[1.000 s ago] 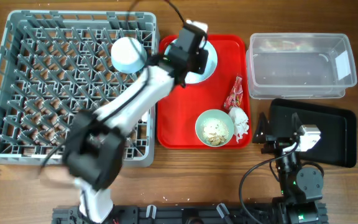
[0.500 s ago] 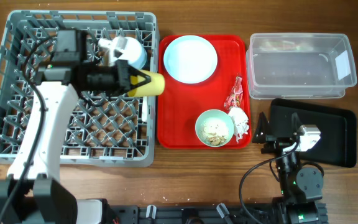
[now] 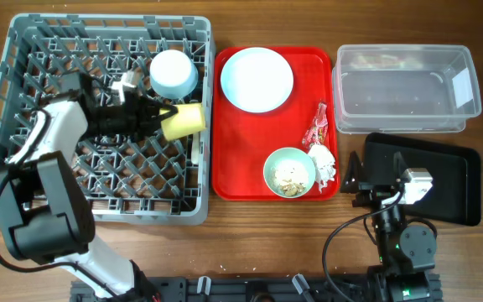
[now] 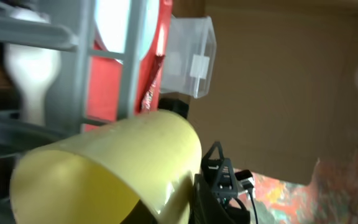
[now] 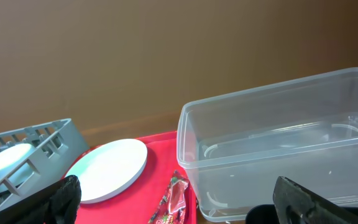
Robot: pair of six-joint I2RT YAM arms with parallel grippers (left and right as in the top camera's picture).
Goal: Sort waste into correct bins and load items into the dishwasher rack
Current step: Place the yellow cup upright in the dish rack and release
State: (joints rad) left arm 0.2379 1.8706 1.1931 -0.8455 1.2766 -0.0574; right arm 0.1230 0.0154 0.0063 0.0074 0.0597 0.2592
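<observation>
My left gripper is shut on the small yellow cup and holds it on its side over the right part of the grey dishwasher rack. The cup fills the lower left part of the left wrist view. A small pale blue bowl sits upside down in the rack. On the red tray lie the pale blue plate, the mint-green bowl holding beige scraps, the red-and-white wrapper and the white tissue. My right gripper is open and empty beside the black tray. Spoon and fork are not clearly seen.
The clear tub with a white label stands at the back right, above the black tray. In the right wrist view, the tub, the plate and the wrapper lie ahead of the open fingers.
My left arm has swung from over the plate on the red tray into the rack, carrying the yellow cup. The cup has since shifted slightly left and down. The right arm has not moved.
</observation>
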